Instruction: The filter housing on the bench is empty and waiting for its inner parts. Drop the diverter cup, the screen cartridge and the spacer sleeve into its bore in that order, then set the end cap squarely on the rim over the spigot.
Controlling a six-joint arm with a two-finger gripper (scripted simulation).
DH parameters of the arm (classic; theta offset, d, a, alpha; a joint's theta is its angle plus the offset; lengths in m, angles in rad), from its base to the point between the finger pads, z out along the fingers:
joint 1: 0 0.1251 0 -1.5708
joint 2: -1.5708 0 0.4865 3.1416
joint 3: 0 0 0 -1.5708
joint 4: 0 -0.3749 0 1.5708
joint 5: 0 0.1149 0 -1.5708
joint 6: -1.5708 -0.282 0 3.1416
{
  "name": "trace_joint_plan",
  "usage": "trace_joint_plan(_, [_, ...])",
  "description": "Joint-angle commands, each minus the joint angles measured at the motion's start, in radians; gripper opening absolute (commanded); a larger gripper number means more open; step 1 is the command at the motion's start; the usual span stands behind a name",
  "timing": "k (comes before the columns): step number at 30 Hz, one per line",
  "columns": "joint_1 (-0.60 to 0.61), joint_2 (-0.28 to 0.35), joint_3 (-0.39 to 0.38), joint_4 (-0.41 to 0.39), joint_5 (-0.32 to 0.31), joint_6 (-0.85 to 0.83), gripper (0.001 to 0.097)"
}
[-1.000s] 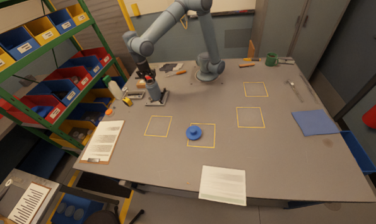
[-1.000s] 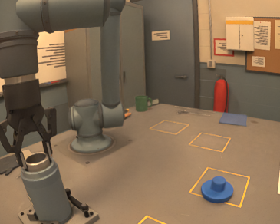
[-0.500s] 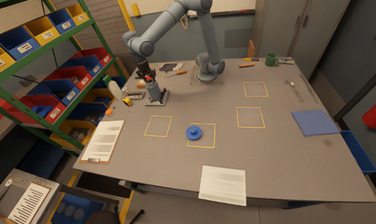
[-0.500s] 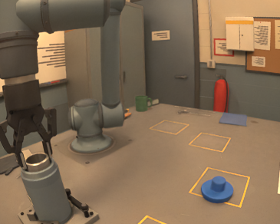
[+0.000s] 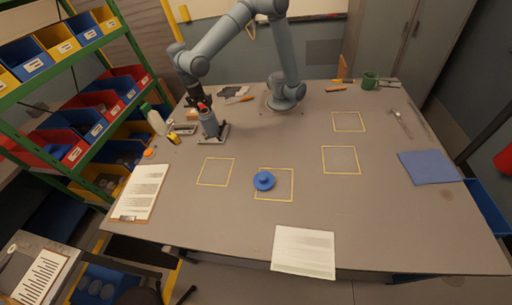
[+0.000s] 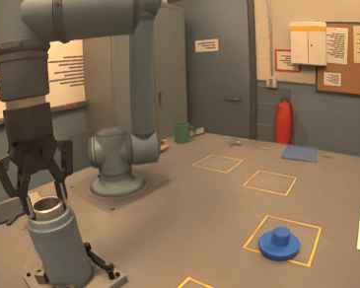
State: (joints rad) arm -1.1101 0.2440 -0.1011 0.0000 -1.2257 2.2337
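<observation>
The filter housing [image 5: 209, 123] [image 6: 59, 241], a grey-blue upright cylinder clamped on a small base plate, stands at the bench's left rear. A pale metal sleeve [image 6: 48, 207] sits in its top, its rim just above the housing's mouth. I grip this spacer sleeve from directly above with my gripper [image 5: 202, 108] [image 6: 42, 202]. The blue end cap [image 5: 263, 180] [image 6: 279, 243] rests alone in one yellow-outlined square near the bench's middle front. The other three yellow squares hold nothing.
A green shelf rack with red, blue and yellow bins [image 5: 64, 93] borders the bench's left edge. A bottle, tape measure and small tools lie next to the housing. A clipboard [image 5: 139, 192], a paper sheet [image 5: 303, 251], a blue cloth [image 5: 428, 166] and a green mug [image 5: 369, 80] lie around the bench.
</observation>
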Motion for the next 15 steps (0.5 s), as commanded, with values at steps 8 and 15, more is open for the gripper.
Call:
trace_joint_plan(8, [0.0,-0.001,0.002,0.001,0.0,0.0,0.078])
trace_joint_plan(15, [0.0,-0.001,0.003,0.001,-0.002,0.0,0.078])
